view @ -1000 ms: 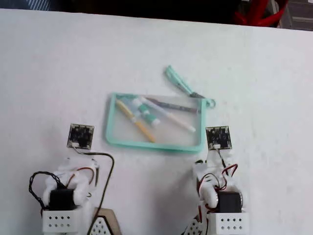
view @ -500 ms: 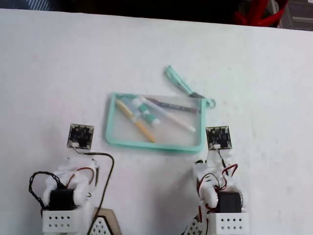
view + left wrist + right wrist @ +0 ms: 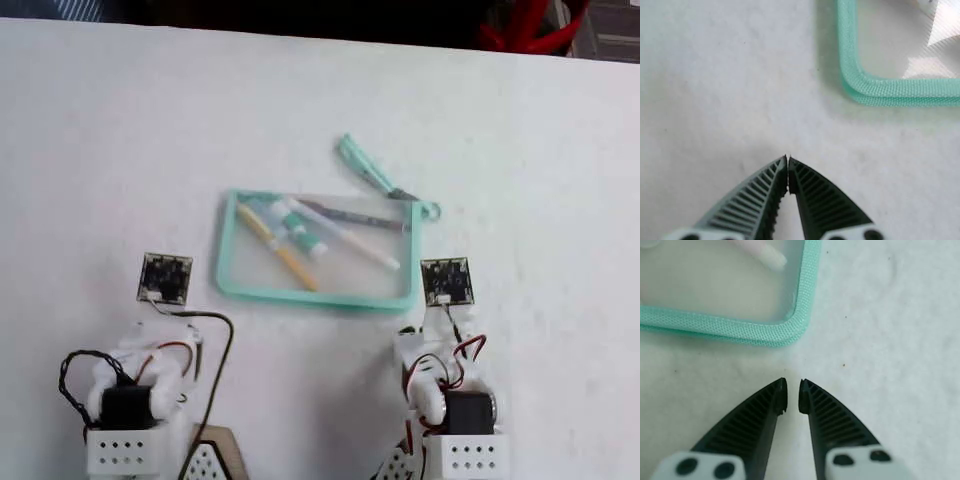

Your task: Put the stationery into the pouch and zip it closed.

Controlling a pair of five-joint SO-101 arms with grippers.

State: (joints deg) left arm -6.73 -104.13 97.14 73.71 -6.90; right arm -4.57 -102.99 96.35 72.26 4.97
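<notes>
The clear pouch with a teal rim (image 3: 316, 297) lies flat in the middle of the table. Inside it are a yellow pencil (image 3: 278, 250), a white pen (image 3: 345, 240) and other small items. Its zip slider (image 3: 405, 196) sits at the far right corner, with a teal strap (image 3: 362, 166) trailing beyond. Both arms are drawn back at the near edge. My left gripper (image 3: 788, 159) is shut and empty, just short of the pouch's near left corner (image 3: 860, 90). My right gripper (image 3: 792, 385) is shut on nothing, with a thin slit between the tips, close to the near right corner (image 3: 790, 334).
The white table (image 3: 120, 130) is bare around the pouch. The left arm's body (image 3: 130, 385) and the right arm's body (image 3: 450, 395) stand at the near edge, with a dark cable (image 3: 218, 360) looping beside the left one. Red and dark objects (image 3: 525, 25) lie beyond the far edge.
</notes>
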